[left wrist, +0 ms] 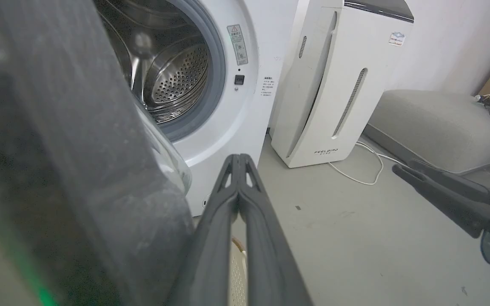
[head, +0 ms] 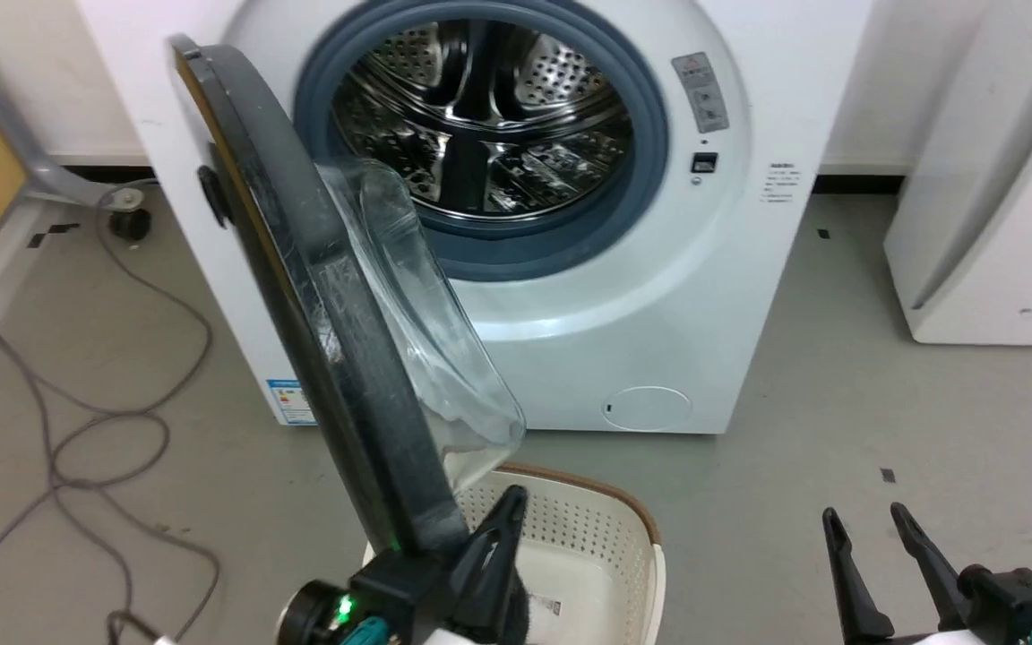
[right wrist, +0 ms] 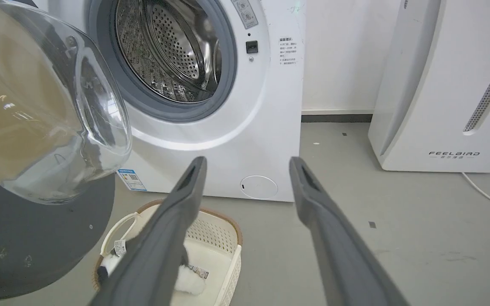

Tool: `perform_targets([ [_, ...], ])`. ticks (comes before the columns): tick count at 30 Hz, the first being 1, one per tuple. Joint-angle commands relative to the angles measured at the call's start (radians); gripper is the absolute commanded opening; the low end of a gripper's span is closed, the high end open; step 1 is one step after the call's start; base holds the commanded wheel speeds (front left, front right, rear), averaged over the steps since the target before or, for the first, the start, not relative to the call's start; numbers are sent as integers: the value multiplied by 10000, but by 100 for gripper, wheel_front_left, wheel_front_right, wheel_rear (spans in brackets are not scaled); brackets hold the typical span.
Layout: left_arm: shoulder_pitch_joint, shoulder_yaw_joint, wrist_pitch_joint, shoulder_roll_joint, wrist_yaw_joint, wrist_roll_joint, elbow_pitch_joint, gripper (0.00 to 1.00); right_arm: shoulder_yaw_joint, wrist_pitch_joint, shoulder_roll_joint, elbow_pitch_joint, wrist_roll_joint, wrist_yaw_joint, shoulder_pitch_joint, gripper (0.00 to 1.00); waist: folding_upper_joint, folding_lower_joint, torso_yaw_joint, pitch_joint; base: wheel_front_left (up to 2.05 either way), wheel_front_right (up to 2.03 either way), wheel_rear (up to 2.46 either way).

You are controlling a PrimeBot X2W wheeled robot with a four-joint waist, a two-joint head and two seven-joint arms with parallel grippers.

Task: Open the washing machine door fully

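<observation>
The white washing machine [head: 659, 296] stands straight ahead, its steel drum [head: 480, 116] exposed inside the grey rubber ring. The washing machine door [head: 301, 269] is swung out on its left hinge and shows almost edge-on, the clear glass bowl [head: 426, 331] bulging to the right. My left gripper [head: 514, 494] is shut with nothing between its fingers, lying against the inner side of the door's lower rim [left wrist: 79, 170]. In the left wrist view the shut fingertips [left wrist: 238, 159] meet beside that rim. My right gripper [head: 874, 524] is open at the lower right, apart from the door [right wrist: 36, 246].
A cream laundry basket [head: 623, 537] sits on the floor under the door's lower edge and in front of the machine. A white FEELBIRD appliance [head: 1000, 179] stands to the right. Grey cables [head: 122, 421] trail over the floor at left. A grey cushion [left wrist: 440, 123] lies beyond the appliance.
</observation>
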Motion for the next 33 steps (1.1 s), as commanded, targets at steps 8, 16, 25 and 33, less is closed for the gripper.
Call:
perform_targets([
  [8, 857, 410, 22, 461, 574, 164, -965, 0, 1, 138, 39, -212, -97, 8, 161, 100, 0, 0, 770, -50, 0, 0, 0],
  [16, 1392, 709, -35, 692, 897, 137, -1308, 0, -122, 181, 39, -289, -93, 8, 188, 100, 0, 0, 1469, -7, 0, 0, 0],
  [25, 1654, 1344, -386, 891, 1280, 58, -1395, 0, -158, 214, 39, -258, -141, 8, 59, 100, 0, 0, 2421, 90, 0, 0, 0],
  [33, 1292, 2436, -867, 1327, 1210, -463, -375, 0, -52, 302, 39, -157, -124, 8, -105, 100, 0, 0, 2750, 168, 0, 0, 0],
])
